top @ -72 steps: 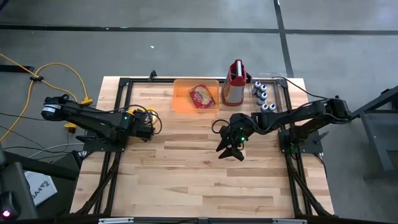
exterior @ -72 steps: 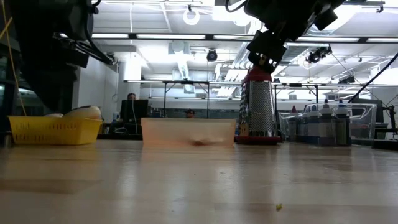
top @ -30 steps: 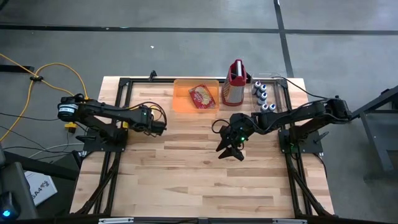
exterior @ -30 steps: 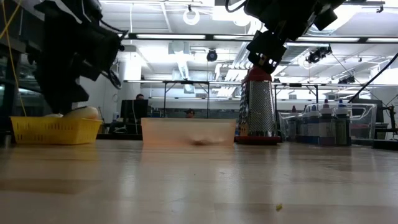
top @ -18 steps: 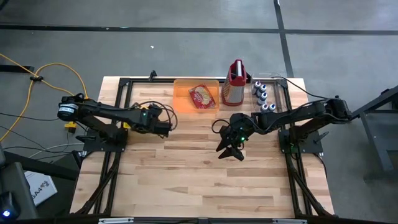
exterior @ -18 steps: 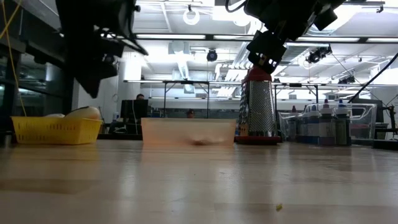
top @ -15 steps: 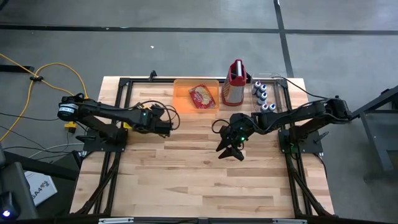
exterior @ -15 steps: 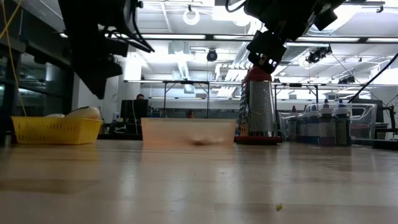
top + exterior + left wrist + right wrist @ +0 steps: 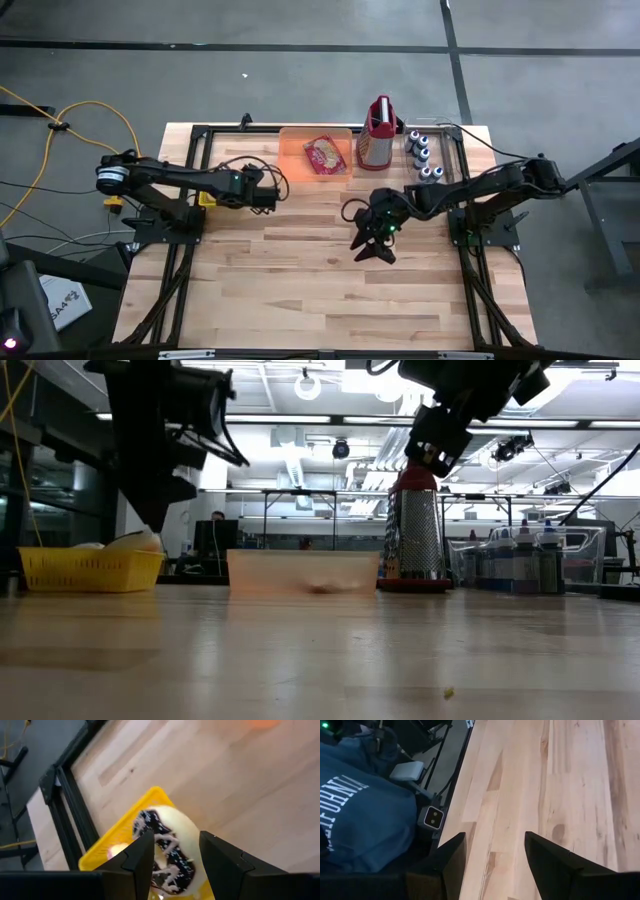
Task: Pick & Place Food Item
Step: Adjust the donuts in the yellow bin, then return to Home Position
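L gripper (image 9: 172, 865) hangs above the yellow plastic mesh basket (image 9: 117, 842) at the table's left side; fingers parted, w/ a pale cream-coloured pastry w/ dark chocolate icing and white drizzle (image 9: 170, 845) seen between them. Can't tell whether the pads touch it or just straddle it from above. Pastry sits in the basket, against the wooden butcher-block tabletop (image 9: 320, 270). In the low view the same basket (image 9: 85, 568) shows at far left w/ a pale rounded item over its rim.

R gripper (image 9: 372, 247) hovers over bare wood near table centre, fingers partly open, holding nothing; wrist view shows only planks between its dark fingers (image 9: 547, 865), plus a person's blue sweatshirt (image 9: 355, 820) past the table edge.

At the back edge: orange translucent plastic tray (image 9: 316, 155) w/ a reddish packaged food item (image 9: 324, 154) in it, beside a metal box grater w/ red handle (image 9: 377, 134), then a cluster of small bottles (image 9: 421, 155).
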Tool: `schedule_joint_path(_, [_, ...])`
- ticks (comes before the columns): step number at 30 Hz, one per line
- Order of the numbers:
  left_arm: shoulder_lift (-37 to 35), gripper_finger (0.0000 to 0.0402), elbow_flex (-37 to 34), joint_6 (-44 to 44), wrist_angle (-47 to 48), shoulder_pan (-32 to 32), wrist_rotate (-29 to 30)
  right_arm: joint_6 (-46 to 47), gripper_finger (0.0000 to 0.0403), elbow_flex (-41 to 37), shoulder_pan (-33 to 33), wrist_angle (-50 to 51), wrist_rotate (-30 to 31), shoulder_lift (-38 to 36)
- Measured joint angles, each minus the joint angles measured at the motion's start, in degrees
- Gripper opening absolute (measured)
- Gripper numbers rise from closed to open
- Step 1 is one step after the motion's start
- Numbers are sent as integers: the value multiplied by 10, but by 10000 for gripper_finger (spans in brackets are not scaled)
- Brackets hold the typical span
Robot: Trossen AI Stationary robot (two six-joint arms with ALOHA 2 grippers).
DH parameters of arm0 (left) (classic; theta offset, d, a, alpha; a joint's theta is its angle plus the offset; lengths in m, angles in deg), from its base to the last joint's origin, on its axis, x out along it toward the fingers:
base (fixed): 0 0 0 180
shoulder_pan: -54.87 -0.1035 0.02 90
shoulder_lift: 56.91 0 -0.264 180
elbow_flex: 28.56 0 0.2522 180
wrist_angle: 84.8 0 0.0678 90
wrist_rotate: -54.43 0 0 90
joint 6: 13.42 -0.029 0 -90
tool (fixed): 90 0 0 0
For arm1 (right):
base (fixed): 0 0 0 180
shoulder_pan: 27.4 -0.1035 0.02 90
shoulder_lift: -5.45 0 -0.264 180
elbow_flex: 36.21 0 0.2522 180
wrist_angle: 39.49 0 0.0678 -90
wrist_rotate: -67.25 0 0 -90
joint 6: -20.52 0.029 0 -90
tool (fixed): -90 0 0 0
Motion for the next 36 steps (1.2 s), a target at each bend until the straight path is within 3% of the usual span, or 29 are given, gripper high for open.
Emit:
schedule_joint_path(15, [44,148,-5,23,56,-2,-24,0,190,0,-5,5,1,0])
schedule_joint_path(27, [43,148,-3,-8,25,2,-14,0,190,0,-4,6,1,0])
schedule_joint_path(36, [43,148,44,-40,24,2,-7,0,190,0,-4,6,1,0])
